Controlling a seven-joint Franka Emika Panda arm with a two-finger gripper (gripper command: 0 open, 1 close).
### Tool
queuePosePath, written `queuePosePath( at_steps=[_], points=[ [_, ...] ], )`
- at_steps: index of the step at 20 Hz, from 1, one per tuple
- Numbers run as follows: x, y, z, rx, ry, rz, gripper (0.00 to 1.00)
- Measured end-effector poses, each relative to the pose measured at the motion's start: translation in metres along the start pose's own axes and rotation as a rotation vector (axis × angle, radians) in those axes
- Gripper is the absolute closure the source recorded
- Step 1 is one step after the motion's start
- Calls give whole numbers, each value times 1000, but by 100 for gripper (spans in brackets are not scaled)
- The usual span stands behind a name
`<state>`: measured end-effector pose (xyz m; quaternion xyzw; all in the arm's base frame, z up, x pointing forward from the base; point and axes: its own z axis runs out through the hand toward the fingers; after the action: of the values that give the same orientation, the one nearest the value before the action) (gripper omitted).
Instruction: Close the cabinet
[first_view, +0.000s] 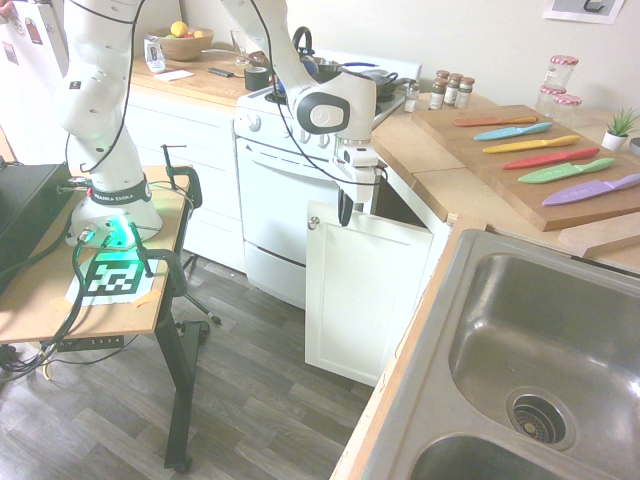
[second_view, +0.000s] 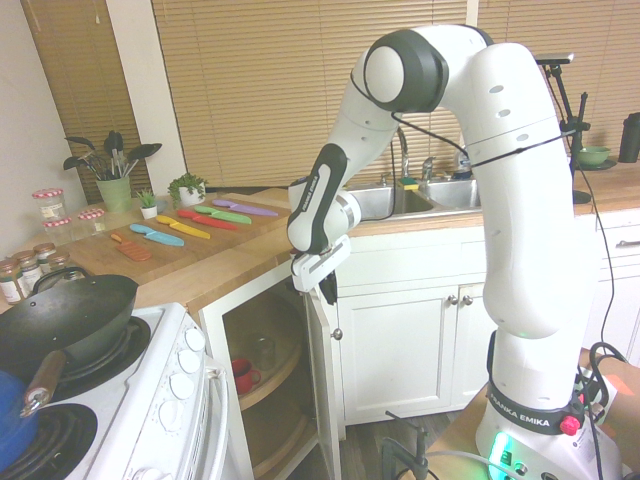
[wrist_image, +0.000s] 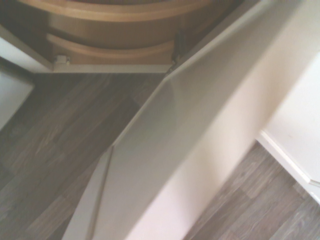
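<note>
Sink (first_view: 545, 350) basin sits nearest you in the first exterior view, and just past it the cabinet (first_view: 362, 290) door stands ajar below the wooden counter (first_view: 420, 150), its small round knob (first_view: 314, 223) near the upper corner and curved wooden shelves (second_view: 262, 375) showing inside. Your gripper (first_view: 344, 212) points straight down with its fingers pressed together on nothing, right at the door's top edge beside the white oven (first_view: 275, 215). Farther back you see coloured knives (first_view: 545, 155) on a cutting board (first_view: 520, 170) and spice jars (first_view: 450, 90).
</note>
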<state>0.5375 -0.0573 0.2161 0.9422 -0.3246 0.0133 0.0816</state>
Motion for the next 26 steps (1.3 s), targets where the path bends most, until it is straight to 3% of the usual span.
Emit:
queuePosePath(
  at_steps=[7,16,26],
  points=[
    [-13,-15,0,17,-19,-28,100],
    [-22,-42,-6,119,-42,-76,100],
    [-9,-132,-43,233,22,-138,100]
  ],
)
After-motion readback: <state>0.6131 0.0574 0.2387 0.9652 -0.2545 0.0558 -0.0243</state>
